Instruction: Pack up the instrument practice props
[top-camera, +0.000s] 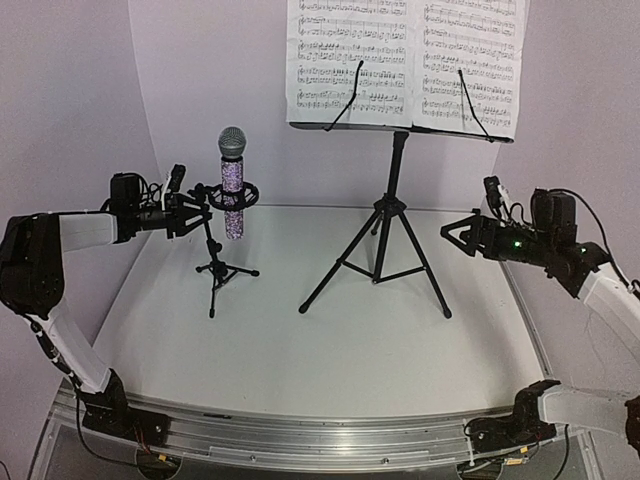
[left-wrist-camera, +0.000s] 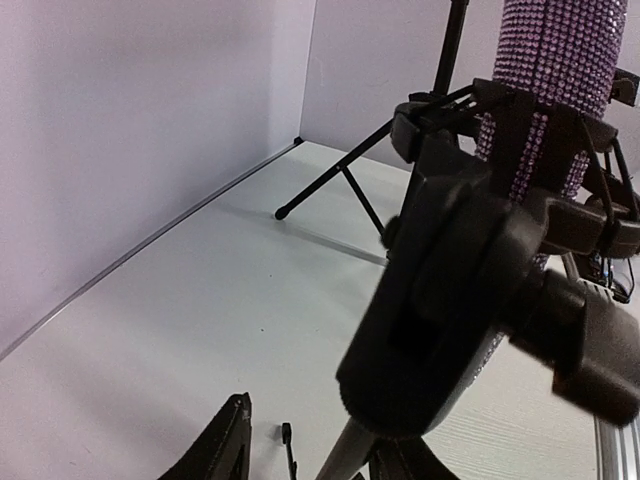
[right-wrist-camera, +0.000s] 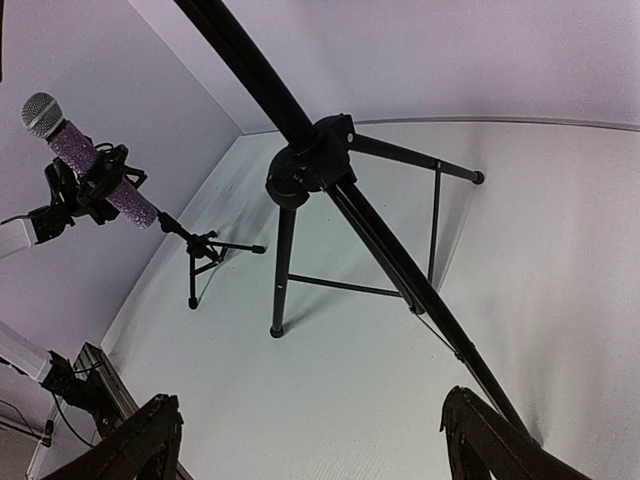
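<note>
A purple glitter microphone (top-camera: 233, 185) with a grey mesh head stands upright in the clip of a small black tripod mic stand (top-camera: 218, 268) at the left. My left gripper (top-camera: 198, 212) is level with that clip, just to its left. In the left wrist view the clip (left-wrist-camera: 460, 300) and microphone (left-wrist-camera: 560, 80) fill the right side. The stand's pole runs between the left gripper's (left-wrist-camera: 315, 455) jaws, with a gap showing beside it. White sheet-music pages (top-camera: 405, 60) rest on the tall black music stand (top-camera: 385, 230). My right gripper (top-camera: 455, 235) is open and empty, to the right of the tripod (right-wrist-camera: 310, 170).
White walls close in the table at the back and both sides. A metal rail (top-camera: 300, 435) runs along the near edge between the arm bases. One long tripod leg (right-wrist-camera: 430, 300) of the music stand reaches toward the right gripper's (right-wrist-camera: 315, 440) right finger.
</note>
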